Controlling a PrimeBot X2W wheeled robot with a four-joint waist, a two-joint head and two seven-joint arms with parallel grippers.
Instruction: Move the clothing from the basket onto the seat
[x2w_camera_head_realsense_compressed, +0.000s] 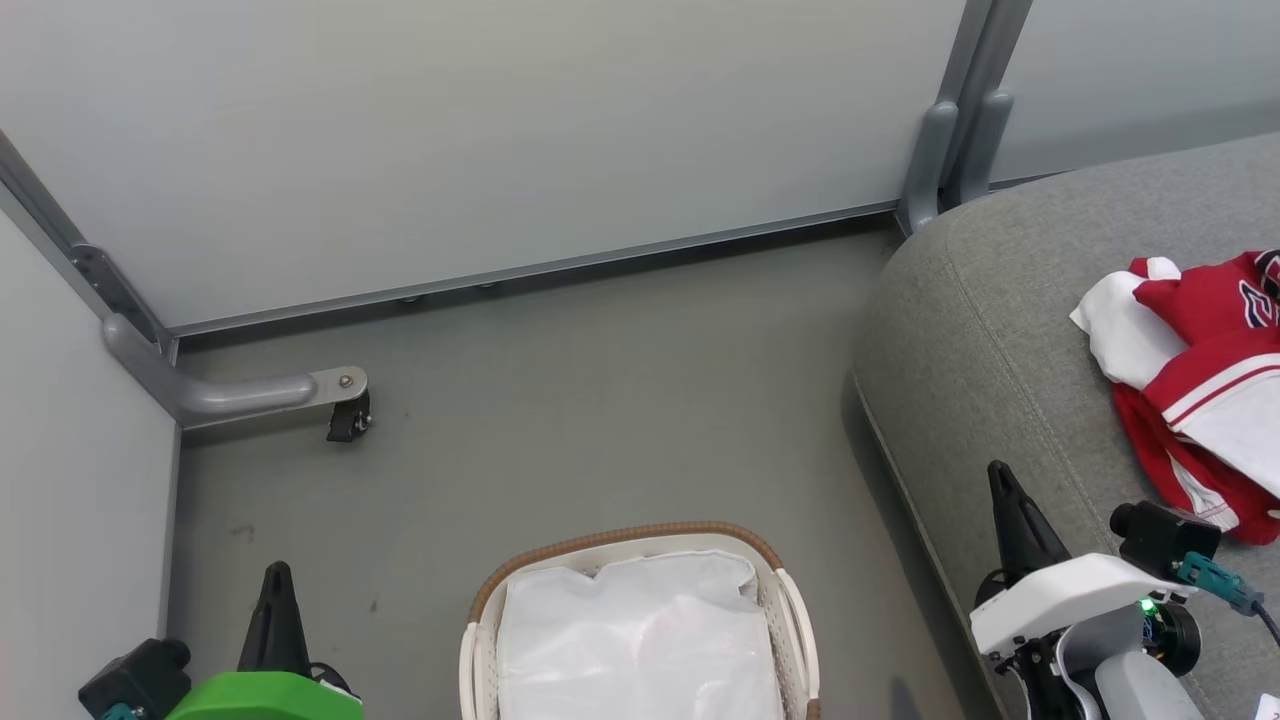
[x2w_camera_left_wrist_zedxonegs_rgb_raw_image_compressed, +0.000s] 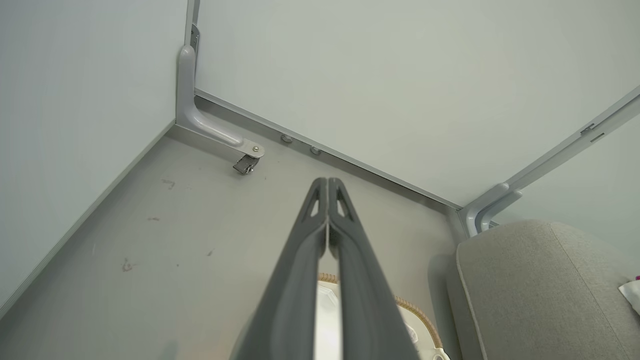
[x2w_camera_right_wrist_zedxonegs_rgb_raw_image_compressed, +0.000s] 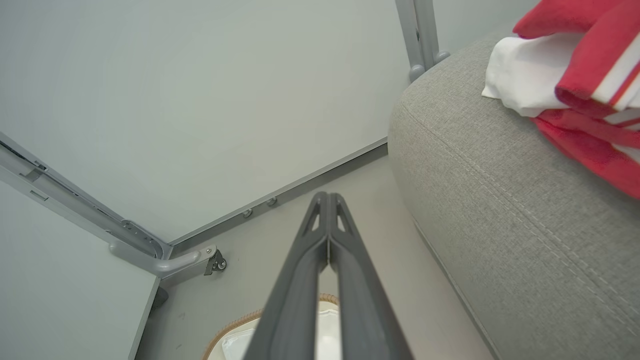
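A: Starting near: left gripper (x2w_camera_head_realsense_compressed: 277, 585) at lower left, fingers pressed together, nothing btw them. Right gripper (x2w_camera_head_realsense_compressed: 1003, 485) same: closed, empty, near the front edge of the seat (x2w_camera_head_realsense_compressed: 960, 330).

B: And the basket (x2w_camera_head_realsense_compressed: 620, 536)?

A: Btw the two arms, on the floor (x2w_camera_head_realsense_compressed: 600, 400). What shows of its inside is just the white liner (x2w_camera_head_realsense_compressed: 640, 640). No red in the part I can see, tho the near end is cropped.

B: So where's the clothing (x2w_camera_head_realsense_compressed: 1205, 390)?

A: On the seat, far right. Crumpled heap, red w/ white panels & stripes, partly cut by the frame edge. Well apart from the basket.

B: Handling, if it needs a tidy?

A: Prob. light & limp, no stiffness, so it'll drape & sag. Shouldn't slide much on that woven fabric. Pinch a raised fold or a thick striped hem near the top of the pile; a thin single layer may slip out. Pieces overlap, so lifting one could drag another.

B: Status?

A: Looks done, imo. Farther back: a caster (x2w_camera_head_realsense_compressed: 348, 420) & pale wall panels (x2w_camera_head_realsense_compressed: 500, 130).
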